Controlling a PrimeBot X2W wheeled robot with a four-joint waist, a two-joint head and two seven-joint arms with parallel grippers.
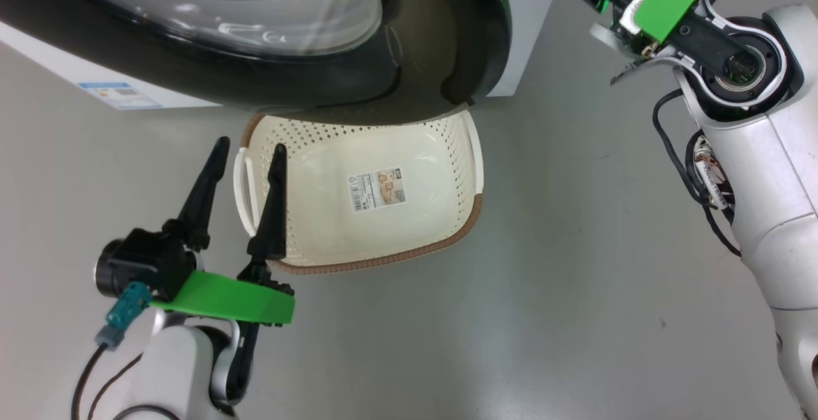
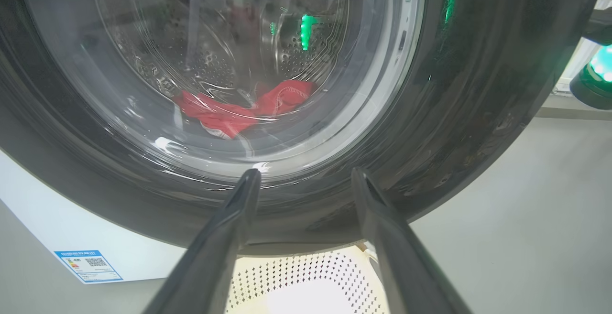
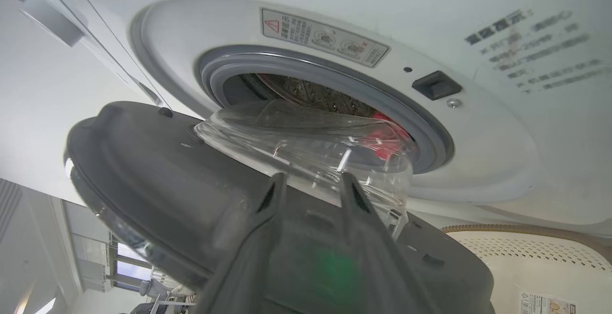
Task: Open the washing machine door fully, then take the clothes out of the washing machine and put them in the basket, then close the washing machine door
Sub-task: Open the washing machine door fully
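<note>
Glossy black-rimmed glass door [image 1: 307, 81] half-open above cream perforated basket [image 1: 441, 145]; red fabric clothes [image 2: 224, 113] inside drum [image 3: 306, 89]; left gripper [image 1: 250, 145] wide, empty; right gripper [image 3: 311, 192] against door's inner face, grip unclear, perhaps loose; unheld, door could swing shut.

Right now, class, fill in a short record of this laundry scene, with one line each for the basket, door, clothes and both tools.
basket: on the floor, holding just a paper label
washing machine door: partly open, overhanging the basket's far end
clothes: red, inside the drum of the washing machine
left tool: open, by the basket's left edge
right tool: jaws a little apart, at the door's inner side; contact unclear
</note>
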